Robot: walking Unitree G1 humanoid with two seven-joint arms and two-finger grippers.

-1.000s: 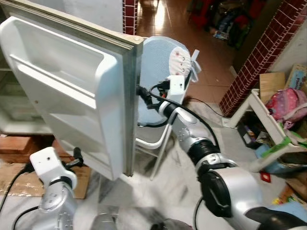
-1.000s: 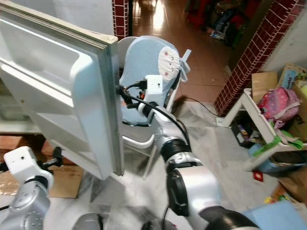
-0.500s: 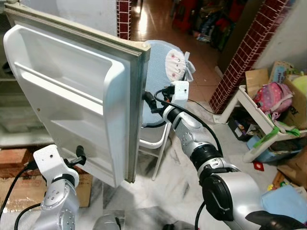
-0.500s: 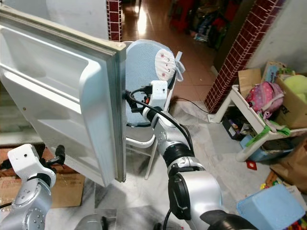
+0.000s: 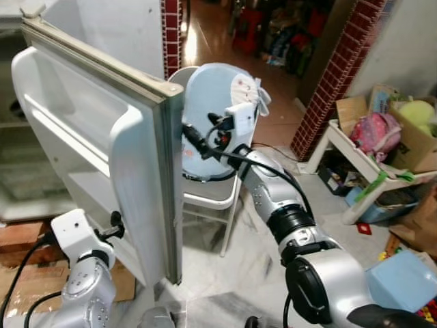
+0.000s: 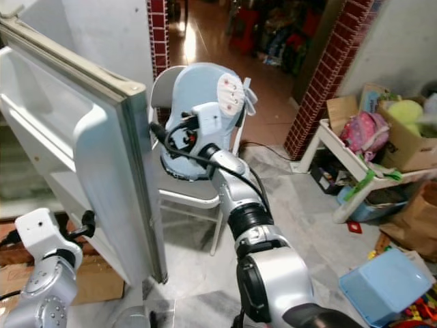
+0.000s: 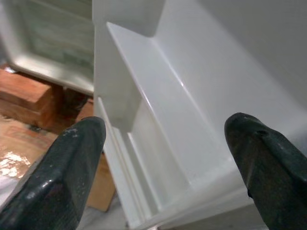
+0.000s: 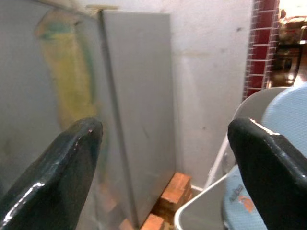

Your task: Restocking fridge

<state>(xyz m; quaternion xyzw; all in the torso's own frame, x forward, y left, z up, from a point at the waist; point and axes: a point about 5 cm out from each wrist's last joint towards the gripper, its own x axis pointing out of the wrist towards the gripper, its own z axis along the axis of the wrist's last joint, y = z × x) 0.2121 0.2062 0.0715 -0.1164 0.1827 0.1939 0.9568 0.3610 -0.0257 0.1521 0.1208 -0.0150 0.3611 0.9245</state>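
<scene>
The white fridge door point(image 5: 102, 150) stands open, its inner shelves point(image 7: 163, 120) bare. My right gripper point(image 5: 190, 134) reaches behind the door's free edge, open, its fingers point(image 8: 53, 177) facing the grey outer face point(image 8: 139, 96); whether they touch it I cannot tell. Low down, my left gripper point(image 5: 117, 221) is open by the inner side of the door near its bottom shelf, holding nothing. The fridge's compartment point(image 5: 27, 184) shows at the far left.
A white chair with a blue cover point(image 5: 212, 109) stands just behind the door edge. A red brick pillar point(image 5: 328, 75), a low white rack point(image 5: 355, 154) with a pink bag point(image 5: 377, 130), boxes and a blue lid point(image 6: 382, 283) crowd the right. Bricks point(image 5: 20, 236) prop the fridge.
The whole view has shifted, so the camera moved. The door now shows more edge-on, with my right gripper still at its outer edge. My left gripper keeps its place by the door's bottom.
</scene>
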